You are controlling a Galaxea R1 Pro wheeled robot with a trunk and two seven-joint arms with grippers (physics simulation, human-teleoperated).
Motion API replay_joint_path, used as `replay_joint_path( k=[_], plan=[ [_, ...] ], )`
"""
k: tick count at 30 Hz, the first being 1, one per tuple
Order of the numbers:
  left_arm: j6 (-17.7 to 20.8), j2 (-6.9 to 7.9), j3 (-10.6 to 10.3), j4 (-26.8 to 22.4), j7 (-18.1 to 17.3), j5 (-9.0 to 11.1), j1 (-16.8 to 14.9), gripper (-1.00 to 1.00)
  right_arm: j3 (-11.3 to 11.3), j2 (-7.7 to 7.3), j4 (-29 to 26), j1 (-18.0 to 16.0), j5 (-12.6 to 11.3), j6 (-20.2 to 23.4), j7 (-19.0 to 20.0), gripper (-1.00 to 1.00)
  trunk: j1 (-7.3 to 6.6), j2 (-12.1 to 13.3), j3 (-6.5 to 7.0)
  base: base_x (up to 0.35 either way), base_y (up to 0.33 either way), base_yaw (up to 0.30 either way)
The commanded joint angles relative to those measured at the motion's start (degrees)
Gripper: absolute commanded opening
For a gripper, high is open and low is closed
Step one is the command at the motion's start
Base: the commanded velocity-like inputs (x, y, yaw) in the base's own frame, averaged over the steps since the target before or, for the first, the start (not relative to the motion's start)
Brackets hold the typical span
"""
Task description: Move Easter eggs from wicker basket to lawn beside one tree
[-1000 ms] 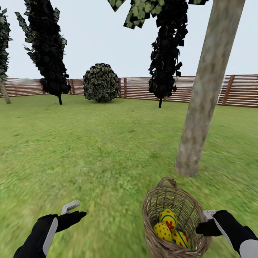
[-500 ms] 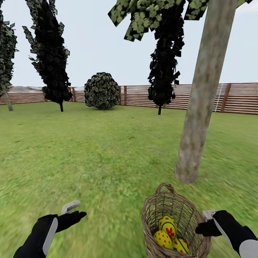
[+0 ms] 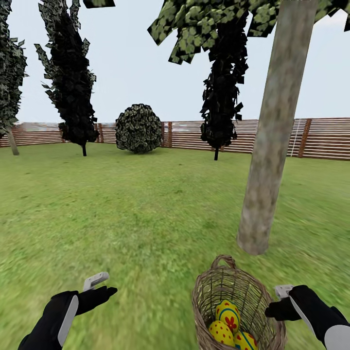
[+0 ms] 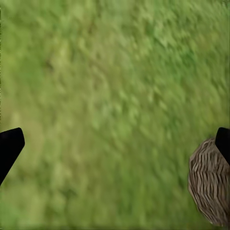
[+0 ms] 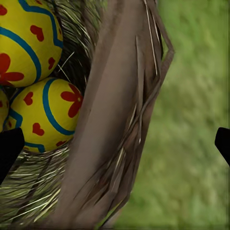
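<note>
The wicker basket (image 3: 232,304) stands on the lawn (image 3: 146,218) at the bottom right of the head view, just in front of the tree (image 3: 270,146) with the bare grey-brown trunk. Three yellow Easter eggs (image 3: 227,313) with red flowers lie inside it; two show close up (image 5: 28,43) (image 5: 48,115) in the right wrist view. My right gripper (image 3: 276,300) is open at the basket's right side, with the basket's rim (image 5: 120,120) between its spread fingers. My left gripper (image 3: 104,286) hangs open over bare grass to the basket's left, and its wrist view catches the basket's side (image 4: 211,187).
Dark narrow cypress-like trees (image 3: 70,82) (image 3: 223,82) and a round bush (image 3: 139,129) stand far back along a wooden slat fence (image 3: 316,138). Open grass stretches ahead and to the left.
The whole head view has shifted downward, so the camera has moved. The basket, tree base and fence sit lower in the picture. Both arms hold the same pose.
</note>
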Motion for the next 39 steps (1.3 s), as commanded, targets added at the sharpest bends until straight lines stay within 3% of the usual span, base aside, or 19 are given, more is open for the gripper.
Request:
replay_joint_path(
  k=[1, 27, 39],
  plan=[
    [0.4, 0.0, 0.1, -0.1, 0.1, 0.5, 0.0, 1.0, 0.3, -0.06, -0.1, 0.0, 0.4, 0.2, 0.4, 1.0, -0.24, 0.4, 0.12, 0.0, 0.0, 0.0],
    [0.5, 0.35, 0.1, 0.0, 0.0, 0.4, 0.0, 1.0, 0.3, -0.06, -0.1, 0.0, 0.4, 0.2, 0.4, 1.0, -5.95, 10.8, 4.78, 0.0, 0.0, 0.0],
    [0.3, 0.1, 0.1, 0.0, -0.1, 0.4, 0.0, 1.0, 0.2, -0.14, -0.1, 0.0, 0.4, 0.2, 0.4, 1.0, -5.95, 10.8, 4.78, 0.0, 0.106, 0.0]
  ],
)
